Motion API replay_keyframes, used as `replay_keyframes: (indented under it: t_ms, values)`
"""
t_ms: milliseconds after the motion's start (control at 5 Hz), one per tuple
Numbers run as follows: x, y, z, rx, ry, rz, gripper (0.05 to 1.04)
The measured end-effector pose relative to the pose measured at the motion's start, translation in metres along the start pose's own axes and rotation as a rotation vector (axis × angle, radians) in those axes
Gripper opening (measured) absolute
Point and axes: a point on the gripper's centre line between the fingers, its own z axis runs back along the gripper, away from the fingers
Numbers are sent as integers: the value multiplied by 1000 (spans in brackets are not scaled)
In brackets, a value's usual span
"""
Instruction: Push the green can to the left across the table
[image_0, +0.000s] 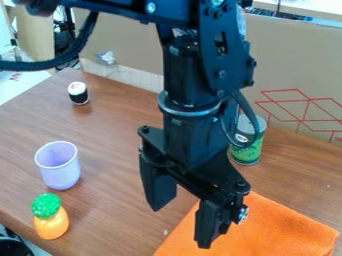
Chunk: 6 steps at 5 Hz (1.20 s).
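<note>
Showing, at lower center, a black gripper pointing down with its pincer spread apart, nearest to an orange cloth spread flat at lower right. Includes a green can at right, partly hidden by the arm; a lilac cup at left, near a pineapple-shaped toy; and a small black-and-white roll at upper left, all on a brown table.
</note>
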Motion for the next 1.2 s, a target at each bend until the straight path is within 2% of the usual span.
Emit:
replay_keyframes:
  t_ms: [200,400,800,1000,1200]
  values:
    - [-1,1,-3,3,15,2,1001]
    - [19,-3,-6,-3,-15,8,1001]
    - [72,-5,-2,-21,-108,57,1001]
    - [102,-5,-9,-23,-102,55,1001]
    - [131,-1,-7,2,-90,59,1001]
